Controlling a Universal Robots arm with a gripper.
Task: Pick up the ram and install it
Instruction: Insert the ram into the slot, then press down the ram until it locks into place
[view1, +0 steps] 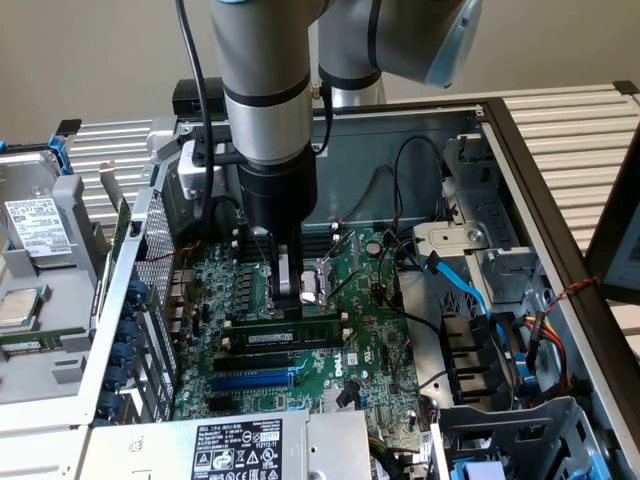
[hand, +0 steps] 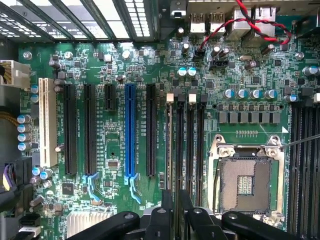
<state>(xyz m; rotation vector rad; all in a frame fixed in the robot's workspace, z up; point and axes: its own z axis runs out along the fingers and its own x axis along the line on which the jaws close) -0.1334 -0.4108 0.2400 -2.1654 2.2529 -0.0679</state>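
Note:
The ram (view1: 290, 335), a green stick with dark chips and a white label, stands upright on edge in a black memory slot of the motherboard (view1: 370, 340). It sits just on the near side of the empty CPU socket (hand: 245, 180). My gripper (view1: 288, 298) hangs straight above the ram, a short way clear of its top edge, with nothing in it. In the wrist view the ram (hand: 175, 150) appears edge-on as a thin line among the memory slots. The black fingers (hand: 166, 210) stand slightly apart on either side of that line, so my gripper (hand: 176, 207) is open.
A blue expansion slot (view1: 255, 381) and black slots lie in front of the ram. Blue and black cables (view1: 460, 290) crowd the exterior view's right, by the drive cage. The power supply (view1: 235, 450) sits at the front. A hard drive (view1: 35, 225) and a loose processor (view1: 20, 305) lie outside the case.

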